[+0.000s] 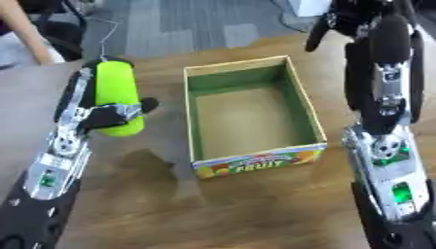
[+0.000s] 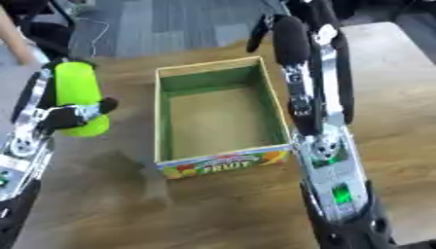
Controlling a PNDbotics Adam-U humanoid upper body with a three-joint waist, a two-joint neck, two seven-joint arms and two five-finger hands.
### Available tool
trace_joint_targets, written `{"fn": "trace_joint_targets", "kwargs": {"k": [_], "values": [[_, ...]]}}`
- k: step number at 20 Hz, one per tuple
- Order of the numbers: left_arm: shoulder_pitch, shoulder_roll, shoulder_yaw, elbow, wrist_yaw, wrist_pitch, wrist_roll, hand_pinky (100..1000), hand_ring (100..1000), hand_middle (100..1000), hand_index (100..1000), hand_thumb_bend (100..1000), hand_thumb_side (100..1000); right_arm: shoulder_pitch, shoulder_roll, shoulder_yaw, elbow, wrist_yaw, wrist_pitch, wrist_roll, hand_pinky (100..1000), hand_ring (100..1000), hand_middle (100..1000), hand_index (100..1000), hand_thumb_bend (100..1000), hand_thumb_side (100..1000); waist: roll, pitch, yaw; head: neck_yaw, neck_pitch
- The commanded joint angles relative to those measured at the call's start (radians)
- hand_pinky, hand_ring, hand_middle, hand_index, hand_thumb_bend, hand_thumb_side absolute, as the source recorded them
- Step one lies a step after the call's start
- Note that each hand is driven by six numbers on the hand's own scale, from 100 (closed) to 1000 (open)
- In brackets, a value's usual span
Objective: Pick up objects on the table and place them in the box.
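Observation:
A bright green cylinder (image 1: 117, 95) is held up left of the box, its long axis pointing away from me. My left hand (image 1: 104, 116) is shut on its near half, with the thumb on its right side. The cardboard box (image 1: 313, 109) has green inner walls and a fruit label (image 1: 255, 164) on its near side, and nothing shows inside it. My right hand (image 1: 340, 22) hangs to the right of the box with a black finger (image 1: 316, 36) stretched down and nothing in it.
The wooden table (image 1: 255, 209) ends just behind the box, with grey carpet (image 1: 187, 24) beyond. A person's arm (image 1: 26, 34) and a dark chair show at the far left. A thin cable (image 1: 106, 36) lies on the carpet beyond the cylinder.

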Motion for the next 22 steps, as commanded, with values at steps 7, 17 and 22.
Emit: {"fn": "trace_joint_targets", "kwargs": {"k": [7,17,22], "values": [[-0.099,0.102,-0.02,-0.073,0.084,0.03,-0.032,100,100,100,170,698,276,0.001,0.011,0.002,-0.006,-0.005,-0.003,0.009,327,754,721,851,351,891,0.009,-0.033,-0.021,-0.006,0.0],[-0.128,0.041,-0.055,-0.006,0.105,0.012,-0.066,100,100,130,229,658,381,-0.017,0.008,0.007,-0.005,-0.011,-0.007,0.017,325,753,721,847,370,908,0.013,-0.024,-0.099,-0.021,0.0],[-0.124,0.016,-0.088,0.064,0.055,-0.021,-0.081,100,103,236,338,618,455,-0.019,0.009,0.008,-0.006,-0.014,-0.007,0.022,323,754,719,849,378,894,0.016,-0.017,-0.113,-0.012,0.0]]}}
